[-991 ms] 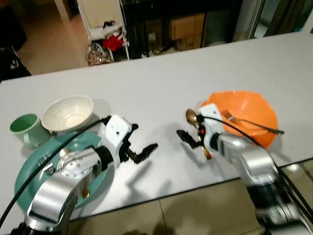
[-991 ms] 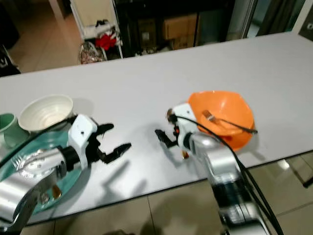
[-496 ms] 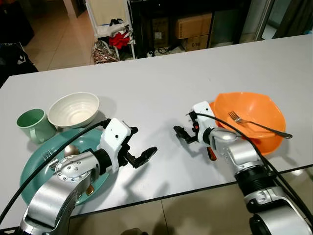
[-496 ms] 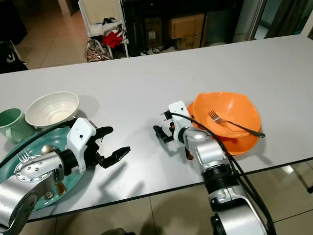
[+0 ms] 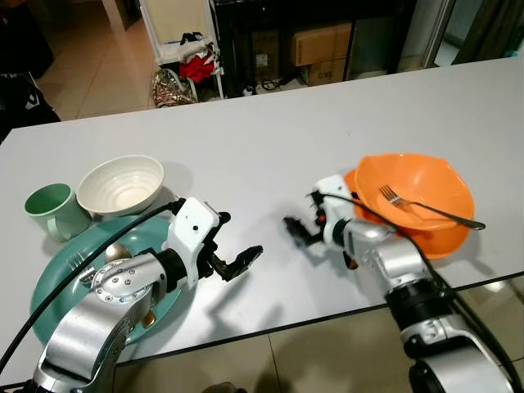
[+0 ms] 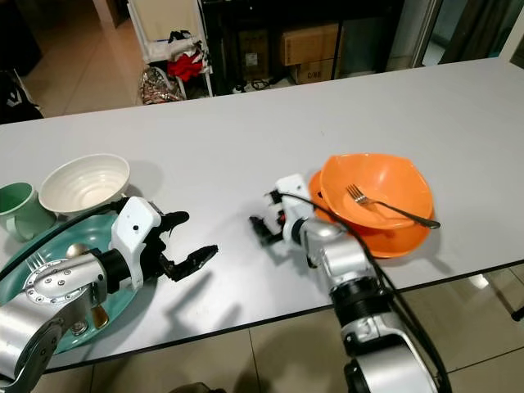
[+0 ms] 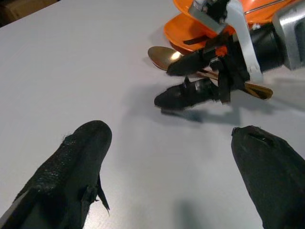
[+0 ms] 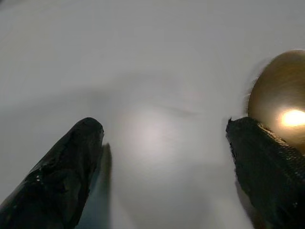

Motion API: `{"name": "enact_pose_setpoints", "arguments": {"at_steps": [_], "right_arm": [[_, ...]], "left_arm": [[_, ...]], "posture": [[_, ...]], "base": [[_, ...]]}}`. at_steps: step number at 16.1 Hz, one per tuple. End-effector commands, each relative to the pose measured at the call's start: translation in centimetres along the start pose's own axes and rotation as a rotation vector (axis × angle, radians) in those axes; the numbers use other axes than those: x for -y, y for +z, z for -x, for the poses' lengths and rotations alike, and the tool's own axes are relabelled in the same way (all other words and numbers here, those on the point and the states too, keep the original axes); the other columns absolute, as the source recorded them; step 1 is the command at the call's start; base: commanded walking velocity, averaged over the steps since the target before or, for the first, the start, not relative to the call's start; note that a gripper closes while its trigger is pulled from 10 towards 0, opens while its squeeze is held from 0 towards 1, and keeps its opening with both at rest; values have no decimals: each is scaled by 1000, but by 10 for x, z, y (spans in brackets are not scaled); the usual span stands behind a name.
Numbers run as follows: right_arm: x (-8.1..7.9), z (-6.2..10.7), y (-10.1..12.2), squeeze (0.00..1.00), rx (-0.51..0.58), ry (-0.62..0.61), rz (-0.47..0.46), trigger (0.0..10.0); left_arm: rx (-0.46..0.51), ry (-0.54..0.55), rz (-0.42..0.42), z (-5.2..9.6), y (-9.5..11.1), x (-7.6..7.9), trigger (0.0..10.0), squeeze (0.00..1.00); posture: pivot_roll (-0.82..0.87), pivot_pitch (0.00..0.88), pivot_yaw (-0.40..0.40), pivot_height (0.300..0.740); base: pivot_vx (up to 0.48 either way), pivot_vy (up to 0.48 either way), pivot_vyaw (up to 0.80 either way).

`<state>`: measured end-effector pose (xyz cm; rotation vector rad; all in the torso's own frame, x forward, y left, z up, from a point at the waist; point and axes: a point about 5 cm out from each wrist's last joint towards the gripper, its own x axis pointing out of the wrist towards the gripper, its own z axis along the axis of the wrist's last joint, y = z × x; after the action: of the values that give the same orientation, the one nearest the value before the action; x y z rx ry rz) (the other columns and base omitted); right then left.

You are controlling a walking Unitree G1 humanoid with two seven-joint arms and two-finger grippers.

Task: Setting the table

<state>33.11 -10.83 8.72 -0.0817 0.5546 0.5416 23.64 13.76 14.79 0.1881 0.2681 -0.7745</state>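
Observation:
An orange bowl holding a silver fork sits on an orange plate at the table's right front. My right gripper hovers open just left of it, low over the table. A gold spoon lies on the table beside the orange plate, under that gripper's wrist; its bowl is next to one fingertip, and nothing is between the fingers. My left gripper is open and empty over the table's front, right of a teal plate.
A white bowl and a green mug stand behind the teal plate, which carries cutlery. The grey table stretches bare to its far edge. Beyond it are a rack and boxes on the floor.
The camera has shifted a little. My right gripper has slid slightly left, away from the orange bowl, and its wrist now covers the gold spoon. The left arm holds still.

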Motion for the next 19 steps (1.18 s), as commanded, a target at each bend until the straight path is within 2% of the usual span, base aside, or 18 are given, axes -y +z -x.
{"name": "enact_pose_setpoints", "arguments": {"at_steps": [1,3,5,7,9,10,14,19], "right_arm": [[-10,-1,-4,1000,-9,70,-2,10000],[-14,1,-1,1000,-3,103,18,10000],[-12,2,3,1000,16,78,37,10000],[-11,10,17,1000,88,73,38,10000],[-4,17,19,1000,98,0,49,10000],[0,19,14,1000,80,-51,40,10000],[8,14,-8,1000,5,-123,-11,10000],[8,13,-9,1000,12,-150,0,10000]], "left_arm": [[-4,2,-25,2,2,0,10000,0],[-4,2,-26,1,2,0,10000,0],[-3,2,-26,0,3,-1,10000,0],[-2,4,-26,0,3,-2,10000,0],[-4,6,-26,0,3,-3,10000,0],[-4,3,-26,0,3,-3,10000,0],[-1,-11,-30,-2,4,-1,10000,0],[-3,-6,-30,-1,4,-2,10000,0]], "posture": [[36,0,87,740],[36,0,88,740],[36,0,88,740],[39,0,87,740],[34,0,91,740],[32,0,94,740],[31,0,101,740],[37,0,95,740]], "base": [[0,0,0],[0,0,0],[0,0,0],[0,0,0],[0,0,0],[0,0,0],[0,0,0],[0,0,0]]}}
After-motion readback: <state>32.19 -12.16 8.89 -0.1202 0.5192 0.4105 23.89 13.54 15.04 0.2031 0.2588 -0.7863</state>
